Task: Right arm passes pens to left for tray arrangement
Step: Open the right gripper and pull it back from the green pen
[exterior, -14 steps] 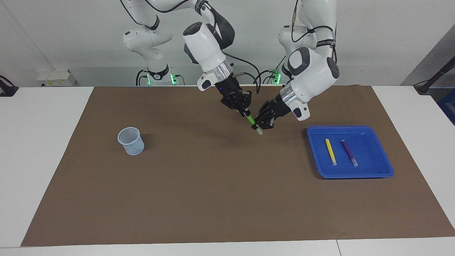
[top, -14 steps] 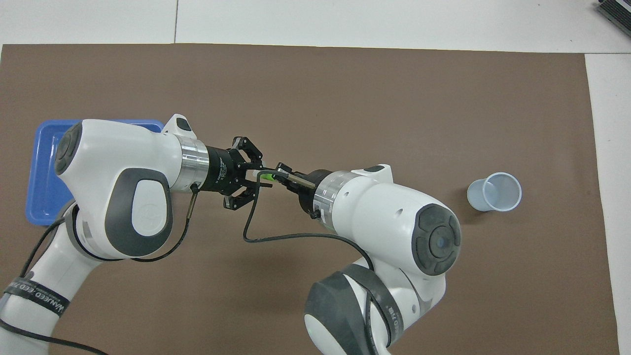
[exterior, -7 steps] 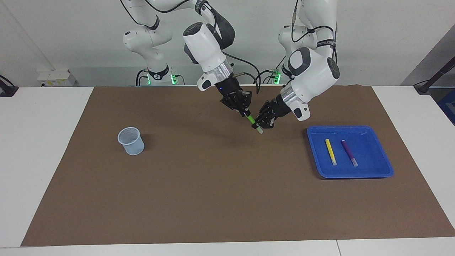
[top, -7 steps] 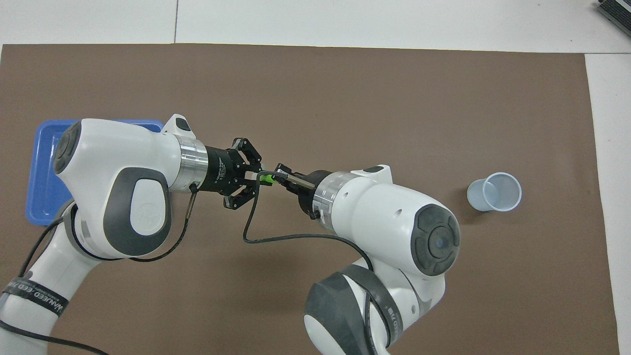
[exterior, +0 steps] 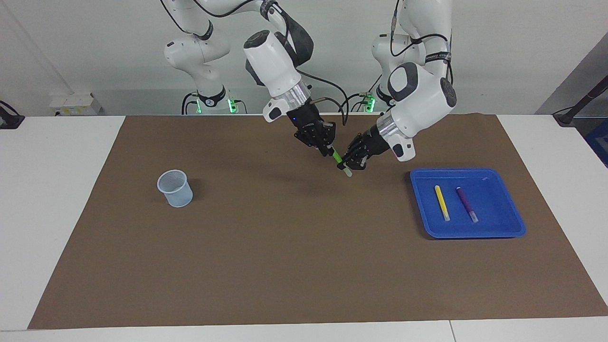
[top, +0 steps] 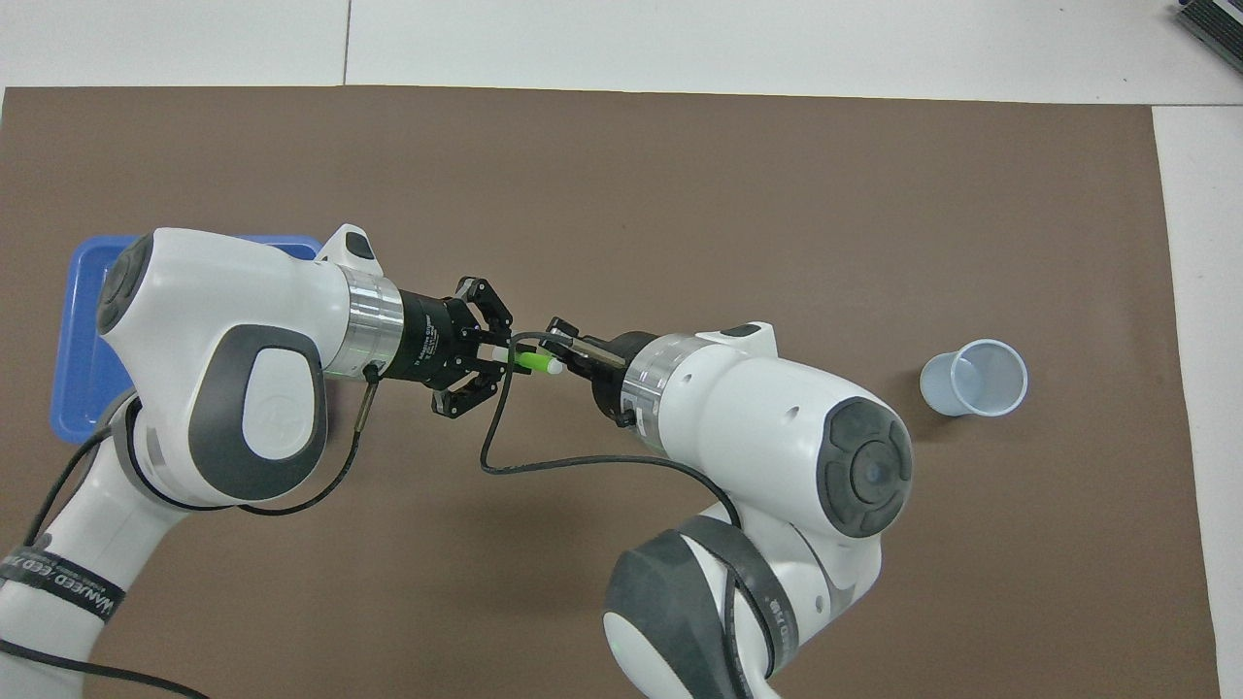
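Mid-air handover above the desk's brown mat: left pincer (exterior: 349, 163) clamped on the green pen (exterior: 340, 163), right pincer (exterior: 327, 150) opening to let go of it; a weak left grip would drop it short of the tray (exterior: 515, 223).

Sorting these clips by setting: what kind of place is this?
Probably a robotics lab bench: two white arms mounted at a white table covered by a brown mat, with only staged props, a blue tray and a small cup.
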